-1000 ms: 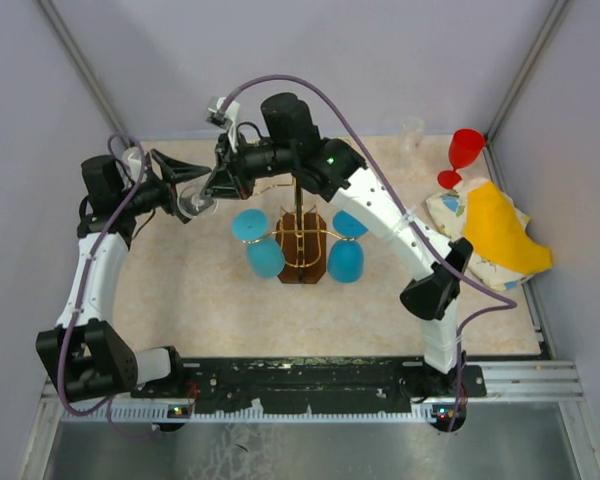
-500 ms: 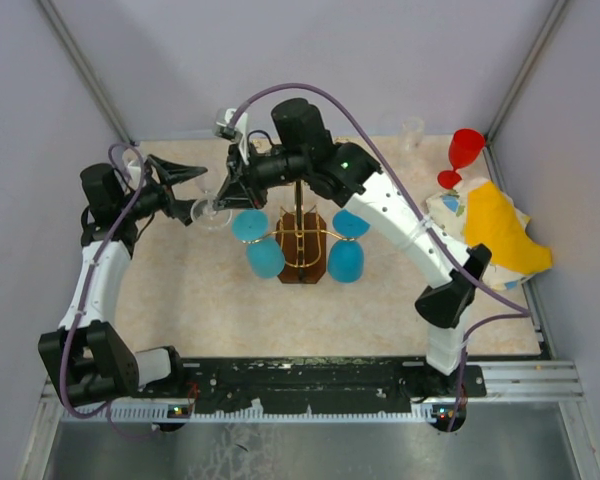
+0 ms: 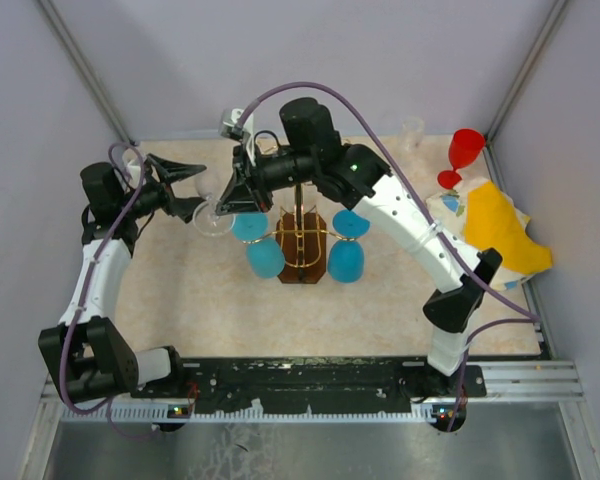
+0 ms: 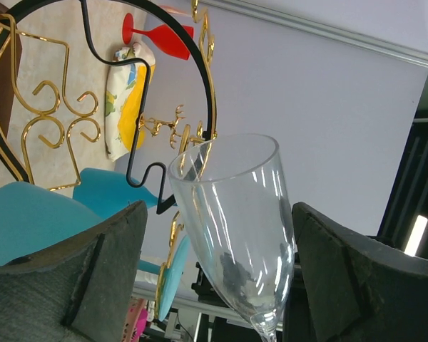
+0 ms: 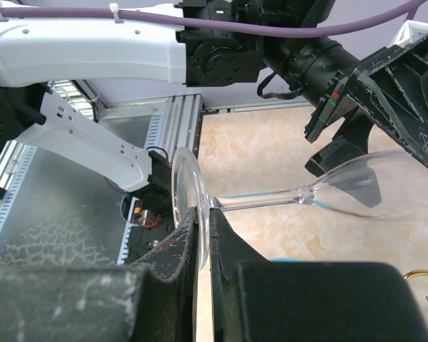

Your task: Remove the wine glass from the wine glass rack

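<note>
Right wrist view: wine glass (image 5: 376, 189) foot in the clamped right gripper (image 5: 203, 231), bowl inside the wide-spread left gripper (image 4: 219, 214).

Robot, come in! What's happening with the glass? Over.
Right gripper shut on foot of clear wine glass. Left gripper open around its bowl. Close beside: wine glass rack, blue glasses hanging.

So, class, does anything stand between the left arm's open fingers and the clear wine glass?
Nothing visible does. The clear wine glass has its bowl in the gap between the open left fingers, which have not closed on it. The wine glass rack lies behind it, and the right fingers pinch its foot.
</note>
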Tool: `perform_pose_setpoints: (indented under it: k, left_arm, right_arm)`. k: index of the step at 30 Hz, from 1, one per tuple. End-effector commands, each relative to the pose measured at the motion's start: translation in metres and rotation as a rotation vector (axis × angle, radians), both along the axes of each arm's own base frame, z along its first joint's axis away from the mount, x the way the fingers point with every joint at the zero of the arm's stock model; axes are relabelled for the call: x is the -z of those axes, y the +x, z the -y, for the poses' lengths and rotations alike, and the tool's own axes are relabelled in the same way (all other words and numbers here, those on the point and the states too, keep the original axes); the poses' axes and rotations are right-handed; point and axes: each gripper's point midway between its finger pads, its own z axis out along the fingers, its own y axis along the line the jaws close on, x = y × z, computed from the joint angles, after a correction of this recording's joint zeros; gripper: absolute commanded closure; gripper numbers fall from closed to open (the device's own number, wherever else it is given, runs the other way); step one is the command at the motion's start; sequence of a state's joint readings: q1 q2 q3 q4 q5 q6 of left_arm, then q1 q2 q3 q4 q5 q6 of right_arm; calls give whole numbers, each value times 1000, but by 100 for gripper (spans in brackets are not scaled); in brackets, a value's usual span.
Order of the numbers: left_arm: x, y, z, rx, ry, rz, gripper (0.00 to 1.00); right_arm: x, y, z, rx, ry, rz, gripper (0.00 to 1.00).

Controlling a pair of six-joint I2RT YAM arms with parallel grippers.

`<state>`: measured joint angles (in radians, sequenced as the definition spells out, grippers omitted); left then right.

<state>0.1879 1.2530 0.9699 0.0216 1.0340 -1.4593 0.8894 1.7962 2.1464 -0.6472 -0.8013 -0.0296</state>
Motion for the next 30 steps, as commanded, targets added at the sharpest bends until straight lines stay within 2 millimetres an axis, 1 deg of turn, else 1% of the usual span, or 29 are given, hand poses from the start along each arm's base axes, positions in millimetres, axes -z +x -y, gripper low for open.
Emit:
perform_pose_setpoints:
  k: [1, 3, 4, 5, 7, 10, 15, 24, 27, 30]
  left_arm:
    - [-9, 1, 0, 5, -1, 32, 18]
    - [-10, 0, 0, 7, -10, 34, 30]
    - [-11, 0, 1, 9, -12, 41, 33]
    - [-11, -1, 1, 10, -17, 40, 37]
    - [-10, -2, 2, 12, -23, 38, 40]
    - [-9, -4, 3, 15, -34, 36, 40]
    - [-10, -6, 6, 23, -42, 35, 33]
    - [-13, -8, 9, 33, -51, 39, 25]
    - [-13, -8, 9, 34, -53, 40, 25]
    - [-15, -9, 11, 37, -61, 44, 32]
  right_arm:
    - [-43, -17, 0, -67, 137, 89, 100]
    - [-42, -18, -2, -73, 135, 84, 100]
    - [-40, -19, -2, -76, 132, 79, 100]
    - [-39, -19, -3, -80, 129, 77, 100]
    - [-37, -20, -4, -86, 124, 70, 100]
    - [-35, -22, -6, -93, 121, 67, 100]
    - [-33, -22, -7, -95, 118, 65, 100]
    - [-32, -23, -8, -96, 117, 62, 100]
    - [-30, -23, -8, -97, 113, 58, 100]
    - [-28, -23, -7, -97, 107, 59, 100]
